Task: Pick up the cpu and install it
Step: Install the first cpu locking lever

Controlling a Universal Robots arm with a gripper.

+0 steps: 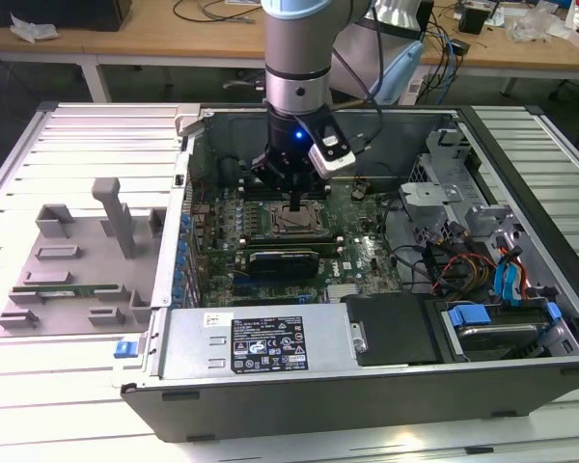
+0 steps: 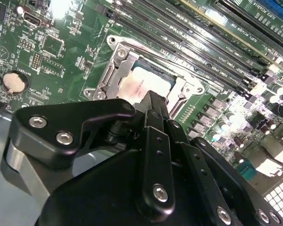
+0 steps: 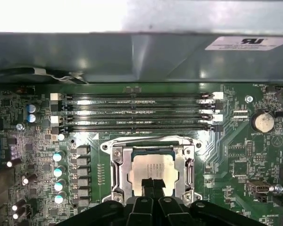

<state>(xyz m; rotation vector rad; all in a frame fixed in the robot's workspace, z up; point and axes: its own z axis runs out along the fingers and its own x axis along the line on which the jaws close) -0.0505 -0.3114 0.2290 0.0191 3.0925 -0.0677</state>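
Black pincer (image 3: 152, 184) seemingly touching square silvery cpu (image 3: 153, 168) in metal-framed socket (image 3: 119, 172)

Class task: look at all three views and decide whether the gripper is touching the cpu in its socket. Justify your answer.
Cannot tell. In both wrist views the gripper tips overlap the cpu lying in the socket frame, but neither shows plain contact or a gap.

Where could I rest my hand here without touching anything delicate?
The ribbed metal table around the gray fixture is bare, as is the strip beyond the case's right wall. Inside, it's crowded: the claw sits over the cpu, and cables fill the exterior view's right.
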